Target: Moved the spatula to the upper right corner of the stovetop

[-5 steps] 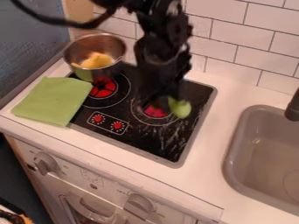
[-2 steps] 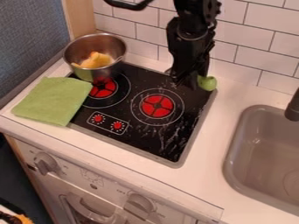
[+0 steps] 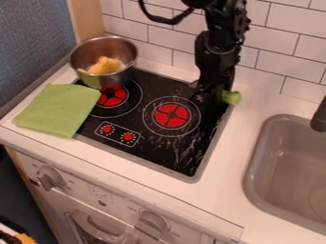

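Observation:
My gripper hangs low over the upper right corner of the black stovetop, beyond the right burner. It is shut on the spatula, whose rounded green end sticks out on the gripper's right side, over the stovetop's right edge. The rest of the spatula is hidden by the dark gripper, and I cannot tell whether it touches the surface.
A metal pot with a yellow thing inside stands at the stovetop's upper left. A green cloth lies over the left edge. The grey sink is at the right, and the tiled wall rises behind.
From over the right burner, my gripper has moved toward the stovetop's upper right corner, and the green end has travelled with it. Lately both shifted slightly right and down.

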`<state>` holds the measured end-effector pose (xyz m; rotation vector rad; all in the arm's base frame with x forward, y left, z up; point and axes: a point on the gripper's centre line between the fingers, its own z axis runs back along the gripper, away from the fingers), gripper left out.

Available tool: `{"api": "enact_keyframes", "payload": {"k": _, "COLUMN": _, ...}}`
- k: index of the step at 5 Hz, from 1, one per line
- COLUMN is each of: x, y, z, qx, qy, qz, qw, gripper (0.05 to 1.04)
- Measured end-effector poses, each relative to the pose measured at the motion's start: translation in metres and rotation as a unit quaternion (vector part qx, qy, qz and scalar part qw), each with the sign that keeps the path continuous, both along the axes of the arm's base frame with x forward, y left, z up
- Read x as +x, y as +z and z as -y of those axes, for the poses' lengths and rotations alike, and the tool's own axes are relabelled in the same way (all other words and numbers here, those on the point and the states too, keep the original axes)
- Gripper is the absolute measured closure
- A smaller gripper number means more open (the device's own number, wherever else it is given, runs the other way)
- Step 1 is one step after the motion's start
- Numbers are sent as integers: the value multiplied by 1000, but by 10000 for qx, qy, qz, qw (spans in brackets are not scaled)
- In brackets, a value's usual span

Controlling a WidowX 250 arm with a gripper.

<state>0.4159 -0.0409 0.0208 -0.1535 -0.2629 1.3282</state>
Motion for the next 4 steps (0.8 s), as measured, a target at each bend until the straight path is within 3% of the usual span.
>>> {"api": "enact_keyframes", "payload": {"k": 1, "x": 7, "y": -6, "z": 5, "qx": -34, "qy": -269, "qz": -113, "qw": 9996, "gripper": 666}}
{"api": "enact_keyframes", "payload": {"k": 3, "x": 5, "y": -8, "z": 8, "qx": -185, "qy": -206, "qz": -121, "qw": 9995, "gripper": 116}}
{"api": "enact_keyframes", "payload": {"k": 4, "x": 1, "y": -9, "z": 8, "qx": -183, "qy": -325, "qz": -158, "qw": 9992, "gripper": 89}}
